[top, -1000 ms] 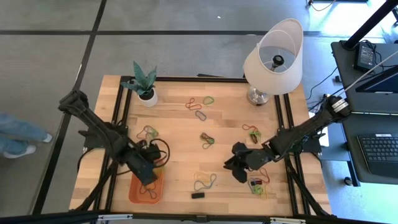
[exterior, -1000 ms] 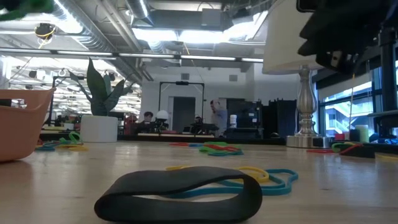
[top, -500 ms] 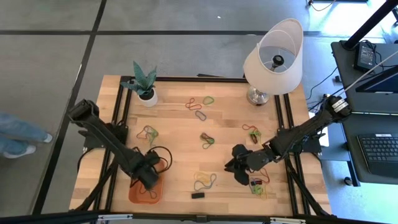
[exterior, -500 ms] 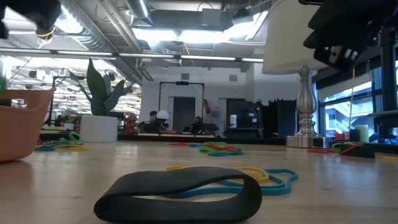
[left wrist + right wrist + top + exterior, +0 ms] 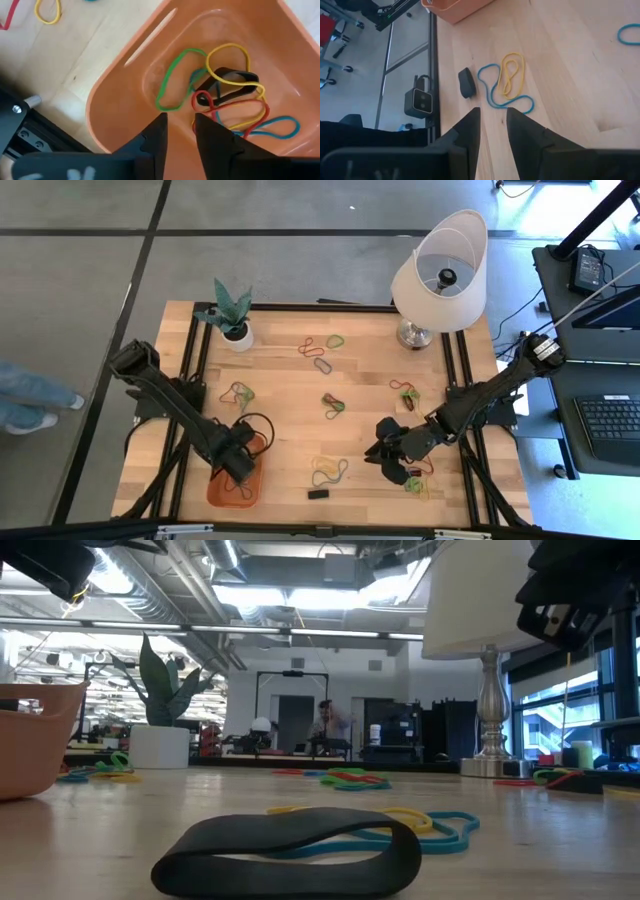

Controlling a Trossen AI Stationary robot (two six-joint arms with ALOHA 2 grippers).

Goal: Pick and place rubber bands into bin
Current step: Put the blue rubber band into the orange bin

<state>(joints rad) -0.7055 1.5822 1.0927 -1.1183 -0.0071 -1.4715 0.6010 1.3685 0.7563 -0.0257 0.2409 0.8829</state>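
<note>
Left gripper [image 5: 179,131] hangs over the orange bin [image 5: 120,95] at the table's front-left corner; fingers slightly parted, nothing between them. Inside the bin lies a tangle of rubber bands [image 5: 225,100]: green, yellow, red, blue and one dark loop.

Right gripper [image 5: 492,125] hovers above bare wood at front right, fingers a little apart, gripping nothing. Just ahead of it, a yellow and blue band pair [image 5: 507,82] beside a wide black band [image 5: 466,83].

More bands lie scattered across the table [image 5: 290,395], some near the plant pot [image 5: 237,337], others toward the lamp [image 5: 438,275].
</note>
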